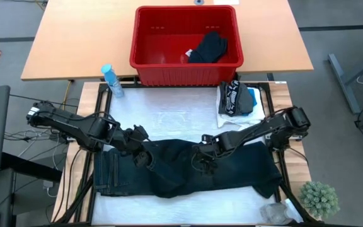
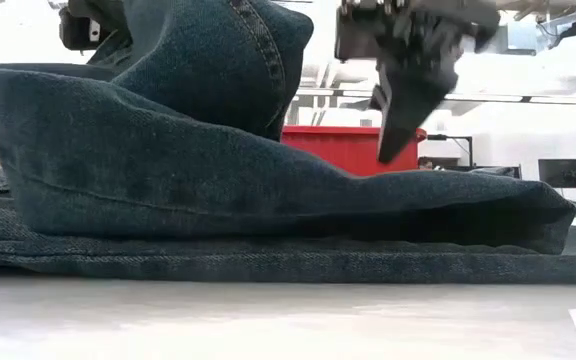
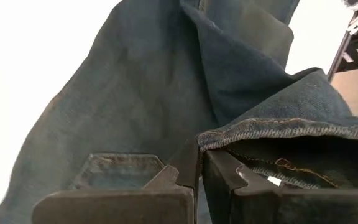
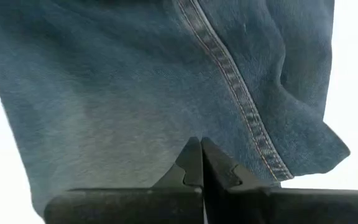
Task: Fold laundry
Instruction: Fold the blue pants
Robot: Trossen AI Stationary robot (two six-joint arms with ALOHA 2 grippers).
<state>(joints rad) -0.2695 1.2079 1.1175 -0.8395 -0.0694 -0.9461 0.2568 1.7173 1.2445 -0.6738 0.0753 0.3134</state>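
Dark denim trousers (image 2: pixel 268 200) fill my low view, spread across the white-covered surface (image 1: pixel 169 110) with both claws at their middle.

I see the trousers lying lengthwise along the near half of the surface, one layer doubled over another, part of the cloth lifted up at the left arm. Behind them, on the wooden surface, stands the red basket (image 1: pixel 186 44) with a black garment (image 1: pixel 209 48) inside; a small pile of folded garments (image 1: pixel 237 99) sits at the white cover's far right corner. My left claw (image 1: pixel 145 155) is clenched on a hemmed edge of the trousers. My right claw (image 1: pixel 204 151) is clenched tight over the denim, but I cannot tell whether it pinches any cloth.
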